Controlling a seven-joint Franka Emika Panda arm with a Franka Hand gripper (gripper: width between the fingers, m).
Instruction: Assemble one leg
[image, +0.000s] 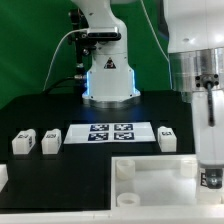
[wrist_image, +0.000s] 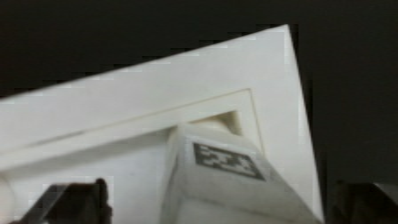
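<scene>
The exterior view was evenly and fairly brightly lit, apparently from above. The matte black table top (image: 40, 110) stayed dark and swallowed detail, and a pale sheen lay on it in front of the arm's white base (image: 108, 75). A thin blue glow ran up the two sides of that base. The large white square tray-like piece (image: 160, 178) was close to overexposed, its sockets shown only by soft grey shadows. The near part of the white arm (image: 205, 70) was out of focus. The wrist view was softer and grainy: the black-and-white square tag (wrist_image: 226, 158) was blurred, and the dark fingertips (wrist_image: 71, 203) were indistinct.
</scene>
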